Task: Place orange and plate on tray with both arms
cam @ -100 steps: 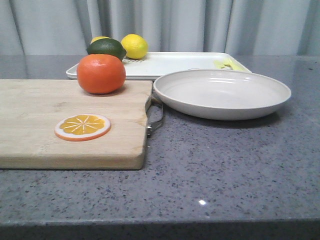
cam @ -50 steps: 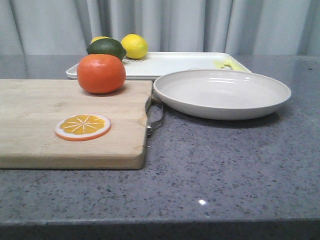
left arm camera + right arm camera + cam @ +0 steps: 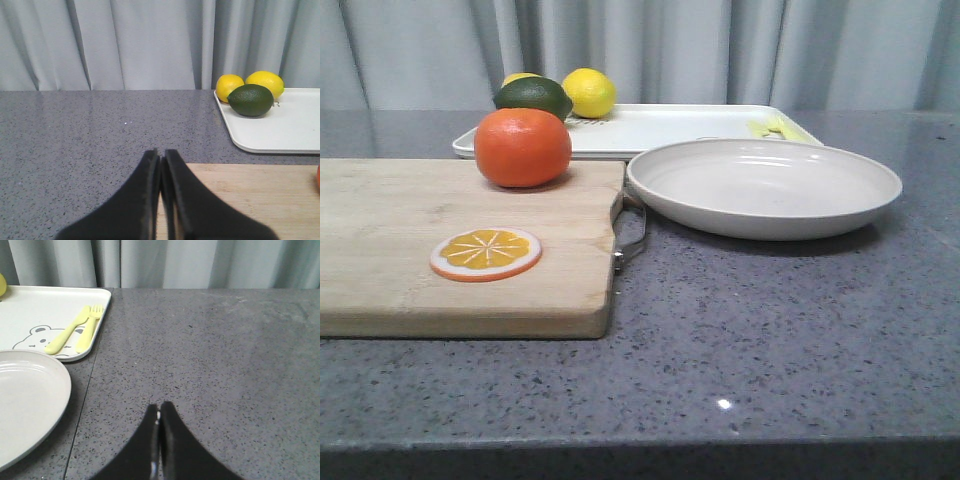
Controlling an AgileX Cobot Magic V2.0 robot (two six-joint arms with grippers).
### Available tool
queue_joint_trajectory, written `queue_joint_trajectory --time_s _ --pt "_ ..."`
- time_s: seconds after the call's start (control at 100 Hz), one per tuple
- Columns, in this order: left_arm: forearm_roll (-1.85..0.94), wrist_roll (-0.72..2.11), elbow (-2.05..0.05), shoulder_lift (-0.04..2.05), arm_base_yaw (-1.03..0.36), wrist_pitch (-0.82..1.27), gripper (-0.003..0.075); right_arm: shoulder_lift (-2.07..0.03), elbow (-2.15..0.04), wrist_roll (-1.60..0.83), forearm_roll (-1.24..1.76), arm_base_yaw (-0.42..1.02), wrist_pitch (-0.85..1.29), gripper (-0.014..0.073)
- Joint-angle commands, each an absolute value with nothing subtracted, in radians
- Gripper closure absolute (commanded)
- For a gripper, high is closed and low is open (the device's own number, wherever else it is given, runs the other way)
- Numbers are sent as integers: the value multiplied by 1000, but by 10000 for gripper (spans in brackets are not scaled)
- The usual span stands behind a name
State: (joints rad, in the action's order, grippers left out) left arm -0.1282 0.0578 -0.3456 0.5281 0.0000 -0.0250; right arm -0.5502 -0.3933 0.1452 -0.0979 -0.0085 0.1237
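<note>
Orange rests on cutting board; plate on counter beside tray; left pincer and right pincer both closed, empty

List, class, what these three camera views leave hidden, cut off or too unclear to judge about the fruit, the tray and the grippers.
- Front view: neither gripper shows; the orange hides part of the tray.
- Left wrist view: the picture's edge cuts the orange to a sliver; the plate is out of view.
- Right wrist view: the edge cuts off the plate; the plate covers part of the tray's bear drawing.
- Front view: the rear lemon is mostly hidden by the dark green fruit.
</note>
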Motion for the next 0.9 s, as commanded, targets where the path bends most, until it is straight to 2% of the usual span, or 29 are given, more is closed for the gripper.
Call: queue_joint_trajectory --time_s 0.0,0.19,0.26,0.35,0.48,0.59,0.89 --pt "-141 51 -381 537 -2 -118 741 -558 -433 144 -107 -15 39 660" --pt "-141 51 -386 537 -2 -129 736 -558 -433 144 -107 -15 39 660" --pt "-141 51 -403 539 -2 -112 698 -558 -433 144 -107 -15 39 660" --pt "-141 51 -440 555 -2 -79 567 -558 -433 144 -107 -15 33 660" --pt "-141 51 -483 591 -2 -71 325 -558 -433 144 -107 -15 17 660" --pt "-141 51 -523 635 -2 -28 216 -558 -433 144 -107 -15 14 660" --pt "-133 61 -661 788 -62 128 194 -558 -433 144 -107 -15 13 660"
